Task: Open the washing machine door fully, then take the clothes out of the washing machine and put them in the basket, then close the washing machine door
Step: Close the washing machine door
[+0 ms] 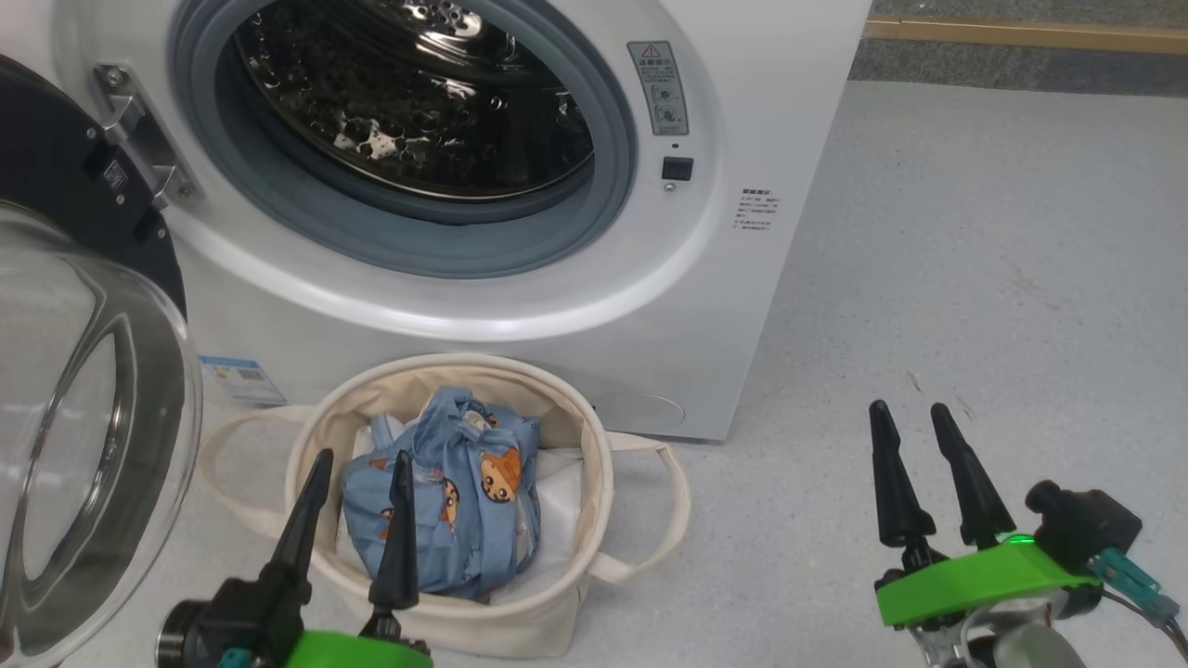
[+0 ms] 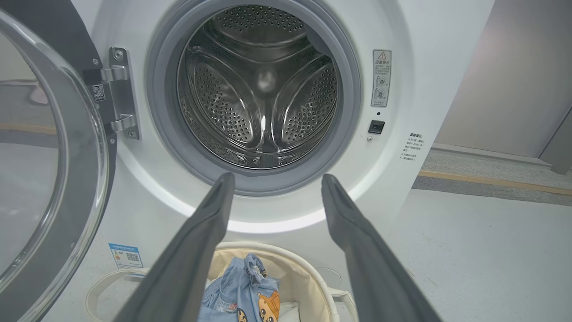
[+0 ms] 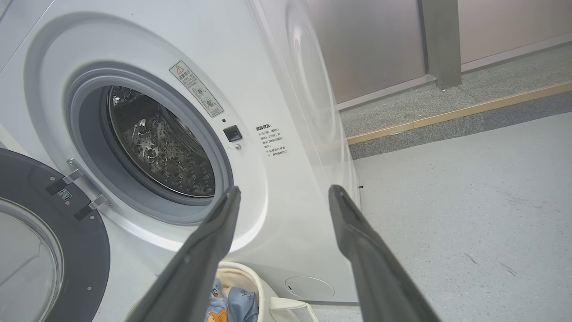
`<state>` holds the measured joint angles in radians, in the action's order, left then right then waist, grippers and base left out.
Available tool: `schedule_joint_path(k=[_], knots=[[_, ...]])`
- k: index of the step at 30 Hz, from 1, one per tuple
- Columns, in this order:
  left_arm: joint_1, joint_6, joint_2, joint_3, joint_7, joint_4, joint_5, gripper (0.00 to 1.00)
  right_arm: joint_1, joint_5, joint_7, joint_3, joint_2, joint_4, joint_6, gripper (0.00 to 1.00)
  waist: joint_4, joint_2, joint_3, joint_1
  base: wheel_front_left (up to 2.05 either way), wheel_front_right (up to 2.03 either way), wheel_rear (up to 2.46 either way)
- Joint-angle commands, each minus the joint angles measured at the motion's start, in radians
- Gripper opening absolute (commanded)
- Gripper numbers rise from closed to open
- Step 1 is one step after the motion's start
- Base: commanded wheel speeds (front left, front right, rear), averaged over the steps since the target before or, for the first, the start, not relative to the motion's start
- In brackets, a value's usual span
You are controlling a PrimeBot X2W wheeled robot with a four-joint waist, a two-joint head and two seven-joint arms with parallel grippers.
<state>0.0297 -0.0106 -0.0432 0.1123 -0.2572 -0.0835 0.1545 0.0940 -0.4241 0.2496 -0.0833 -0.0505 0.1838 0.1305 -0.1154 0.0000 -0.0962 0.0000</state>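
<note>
The white washing machine (image 1: 520, 306) stands with its steel drum (image 2: 263, 85) showing no clothes. Its door (image 1: 74, 408) is swung wide open to the left, glass bowl bulging toward me. On the floor in front sits the cream basket (image 1: 594, 445), and the light blue clothes (image 1: 445, 492) with cartoon faces lie inside it. My left gripper (image 1: 364, 459) hovers open over the basket's near rim, nothing between its fingers. My right gripper (image 1: 911, 415) is open above bare floor to the right of the machine. The clothes (image 2: 243, 295) lie below my left fingers (image 2: 201, 241).
Grey speckled floor (image 1: 974, 278) stretches to the right of the machine. A wooden strip (image 1: 1021, 35) runs along the far edge. A blue label (image 1: 243, 378) sits low on the machine front, behind the basket's left handle (image 1: 218, 441).
</note>
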Motion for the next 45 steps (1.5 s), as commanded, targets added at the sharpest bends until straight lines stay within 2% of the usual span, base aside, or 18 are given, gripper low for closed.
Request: schedule_joint_path(k=[1, 14, 21, 30, 38, 45], knots=[[0.042, -0.004, -0.007, -0.026, -0.005, 0.029, 0.007, 1.0, 0.03, 0.001, 0.012, -0.022, 0.0, -0.032, 0.0, 1.0, 0.0, 0.0, 0.0, 0.0, 0.0, 0.0, 0.0], [0.034, -0.01, -0.007, -0.019, -0.005, 0.01, 0.02, 1.0, 0.028, 0.0, 0.012, -0.022, 0.0, -0.032, 0.0, 1.0, 0.002, 0.0, 0.0, 0.0, 0.0, 0.0, 0.0], [0.034, -0.016, -0.007, -0.031, -0.005, -0.007, 0.069, 1.0, 0.027, 0.0, 0.012, -0.021, 0.0, -0.031, 0.0, 1.0, 0.006, 0.0, -0.002, 0.0, -0.28, 0.08, 0.21], [0.044, -0.027, -0.007, -0.029, -0.005, -0.019, 0.064, 1.0, 0.028, 0.004, 0.012, -0.022, 0.0, -0.028, 0.0, 1.0, 0.016, 0.0, -0.006, 0.0, -1.63, 0.56, 1.06], [0.043, -0.025, -0.007, -0.003, -0.005, -0.01, -0.012, 1.0, 0.026, 0.008, 0.012, -0.028, 0.0, -0.027, 0.0, 1.0, 0.025, 0.0, -0.005, 0.0, -2.27, 1.67, 0.59], [0.034, -0.014, -0.007, 0.014, -0.005, 0.004, -0.017, 1.0, 0.021, 0.011, 0.012, -0.041, 0.0, -0.022, 0.0, 1.0, 0.04, 0.0, -0.002, 0.0, -1.3, 1.3, 0.0]])
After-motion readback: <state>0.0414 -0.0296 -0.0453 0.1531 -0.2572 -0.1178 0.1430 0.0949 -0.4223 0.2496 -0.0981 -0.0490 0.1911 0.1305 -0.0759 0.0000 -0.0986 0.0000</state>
